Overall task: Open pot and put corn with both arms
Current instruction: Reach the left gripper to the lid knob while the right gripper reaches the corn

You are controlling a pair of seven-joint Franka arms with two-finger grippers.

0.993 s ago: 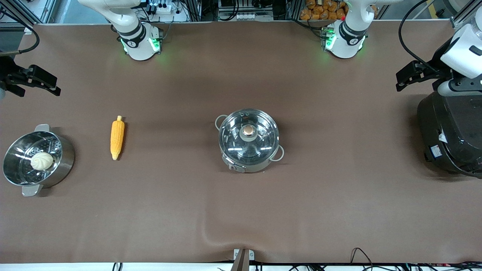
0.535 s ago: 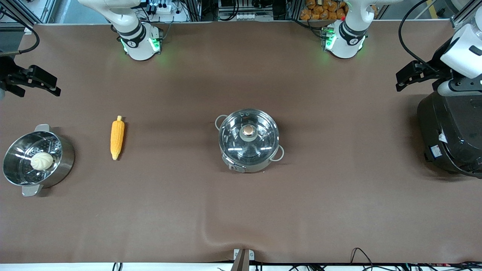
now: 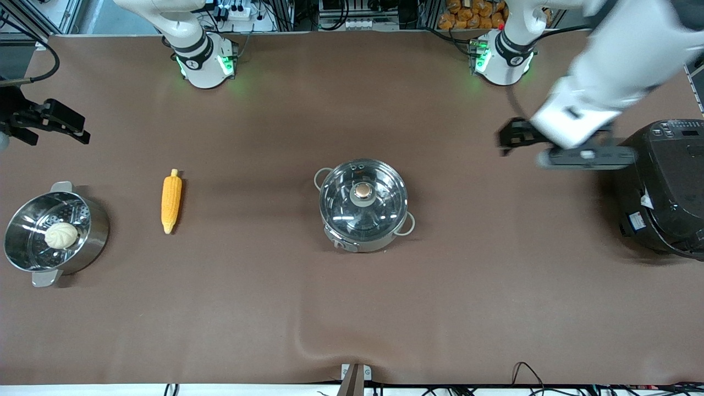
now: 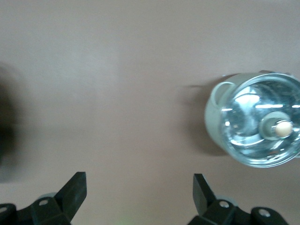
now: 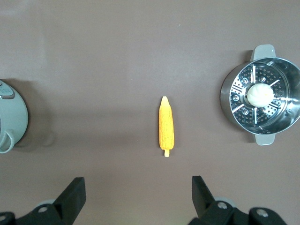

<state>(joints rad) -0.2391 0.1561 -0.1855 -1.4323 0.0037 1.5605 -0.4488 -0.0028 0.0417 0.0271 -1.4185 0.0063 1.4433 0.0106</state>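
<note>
Two grippers, fingers spread wide and empty: left gripper [image 4: 139, 192] hangs over bare surface beside the lidded pot [image 3: 364, 204]; right gripper [image 5: 138, 194] hovers near the corn [image 5: 166, 126], its long axis pointing into the finger gap.

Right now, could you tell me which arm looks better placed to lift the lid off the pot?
Left. Its open pincer hangs nearer the pot, with the lid's knob in its wrist view. The right pincer waits by the steamer.
</note>
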